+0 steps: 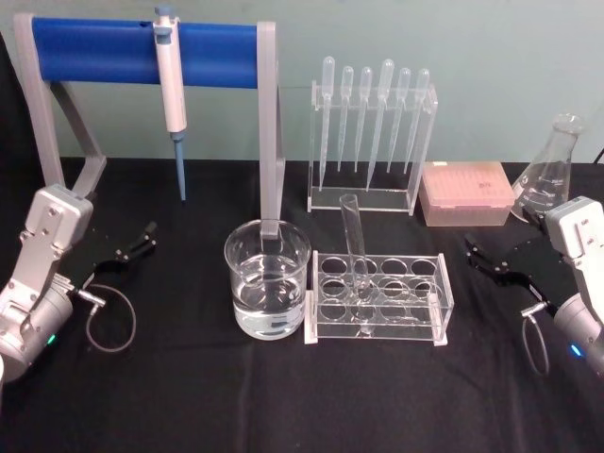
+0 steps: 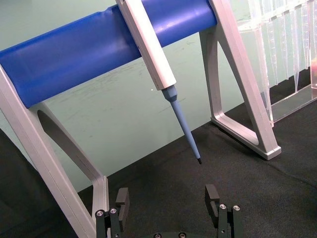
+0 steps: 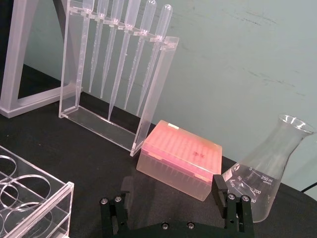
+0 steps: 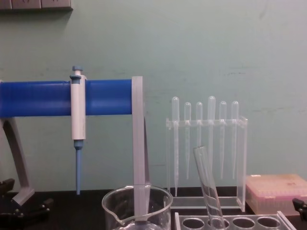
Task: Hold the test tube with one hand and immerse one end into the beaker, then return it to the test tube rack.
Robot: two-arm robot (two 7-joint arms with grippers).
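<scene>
L gripper (image 2: 167,198): jaws apart, empty, well L of beaker (image 1: 242,274). R gripper (image 3: 171,191): jaws apart, empty, well R of rack (image 1: 442,294). Leaning in rack, just beside beaker: test tube (image 1: 356,250). Status: prob. unstarted; grasp, dip, return pending.

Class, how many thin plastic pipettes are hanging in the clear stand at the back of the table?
6. The pipettes hang bulb-up, side by side in one row, in the clear stand behind the test tube rack. None appears hidden.

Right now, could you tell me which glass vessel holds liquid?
The beaker beside the rack, roughly half full; the conical flask and the test tube look empty.
</scene>
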